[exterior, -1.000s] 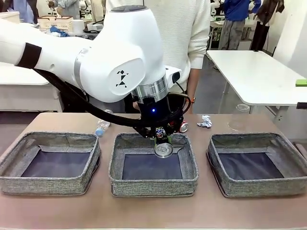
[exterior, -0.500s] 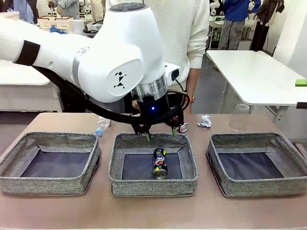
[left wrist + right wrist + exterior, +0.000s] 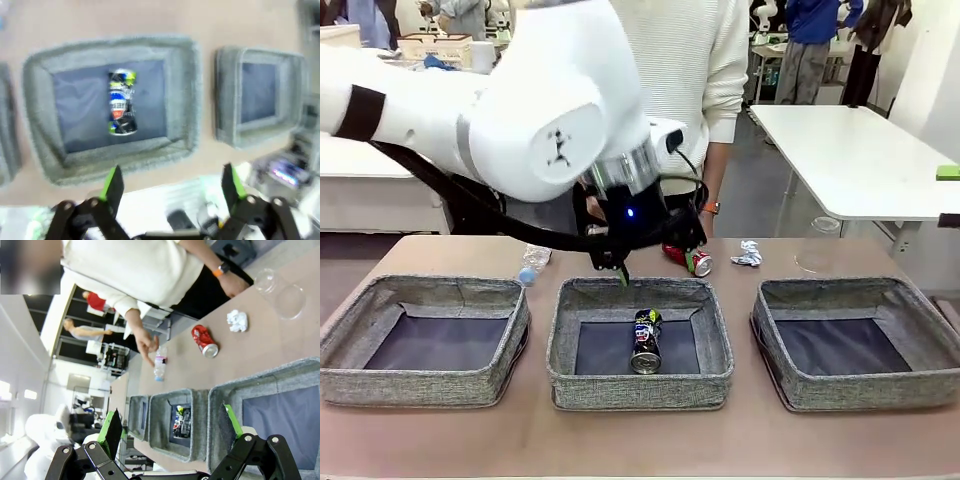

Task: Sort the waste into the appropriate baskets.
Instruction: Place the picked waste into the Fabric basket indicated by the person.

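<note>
Green pads tip the left gripper [image 3: 172,182], whose fingers stand wide apart with nothing between them. In the front view it hangs over the far rim of the middle basket [image 3: 640,392], well above the dark fabric bottom. Below it the dark can [image 3: 120,110] lies on its side on that bottom, about midway between the woven walls and touching none of them. Its silver end faces the robot's side of the table [image 3: 640,440]. In the left wrist view a second grey basket sits just beside the middle one, though the blur hides which it is.

The right gripper [image 3: 170,426] is also spread open and holds nothing. Its camera looks across the right basket [image 3: 300,374] toward the far edge of the table. The left basket [image 3: 350,382] sits at the other end of the row, and the three stand side by side with narrow gaps between them.

Behind the row, the red can [image 3: 688,259] lies on its side near the far right corner of the middle basket. The wad [image 3: 748,253] rests just to its right, apart from it. The cup [image 3: 817,245] stands farther right, behind the right basket. The bottle [image 3: 532,263] lies behind the gap between the left and middle baskets. A person [image 3: 690,70] in a white sweater stands at the far side. One hand [image 3: 145,346] hangs close to the bottle, but whether it touches the bottle cannot be told.
</note>
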You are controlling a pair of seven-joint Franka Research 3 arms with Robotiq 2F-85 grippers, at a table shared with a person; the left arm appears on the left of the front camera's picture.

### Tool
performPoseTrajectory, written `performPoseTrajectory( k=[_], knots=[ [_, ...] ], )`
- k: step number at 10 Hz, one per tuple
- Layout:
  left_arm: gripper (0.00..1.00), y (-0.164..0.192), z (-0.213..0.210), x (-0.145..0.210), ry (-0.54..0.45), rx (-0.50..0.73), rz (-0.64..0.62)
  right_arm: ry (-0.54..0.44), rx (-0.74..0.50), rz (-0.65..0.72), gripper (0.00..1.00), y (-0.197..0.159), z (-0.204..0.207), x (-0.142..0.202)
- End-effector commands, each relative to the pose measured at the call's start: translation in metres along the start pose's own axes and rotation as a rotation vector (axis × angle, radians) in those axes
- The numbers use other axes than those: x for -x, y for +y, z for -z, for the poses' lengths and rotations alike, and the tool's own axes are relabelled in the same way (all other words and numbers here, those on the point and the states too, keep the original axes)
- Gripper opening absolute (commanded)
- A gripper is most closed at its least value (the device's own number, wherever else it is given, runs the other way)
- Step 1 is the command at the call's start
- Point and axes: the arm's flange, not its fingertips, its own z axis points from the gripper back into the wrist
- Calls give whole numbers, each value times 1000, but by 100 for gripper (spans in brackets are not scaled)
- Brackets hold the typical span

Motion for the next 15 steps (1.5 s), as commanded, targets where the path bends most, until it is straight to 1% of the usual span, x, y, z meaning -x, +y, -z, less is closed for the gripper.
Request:
performPoseTrajectory(
  k=[1,2,3,4,5,7,8,9,10,11,15],
  knots=[
    [100,86,-73,-5,215,498,60,-16,-25,-25,100,-1,3,-3],
    [100,121,-93,-9,298,731,85,-16,-25,-25,100,-1,3,-3],
    [100,158,-104,-15,301,862,35,-16,-25,-25,100,-1,3,-3],
    [100,197,-110,-20,300,939,-19,-16,-25,-25,100,-1,3,-3],
    [100,231,-113,-24,276,979,-80,-16,-25,-25,100,-1,3,-3],
    [100,290,-111,-24,203,1057,-216,-16,-25,-25,100,-1,3,-3],
    [100,316,-104,-20,175,1120,-259,-16,-25,-25,100,-1,3,-3],
    [100,330,-80,-19,231,1149,-311,-16,-25,-25,100,-1,3,-3],
    [100,332,-61,-21,292,1131,-338,-16,-25,-25,100,-1,3,-3],
    [100,336,-102,-16,216,1121,-273,-16,-25,-25,100,-1,3,-3],
    [100,336,-102,-16,216,1121,-273,-16,-25,-25,100,-1,3,-3]
  ],
)
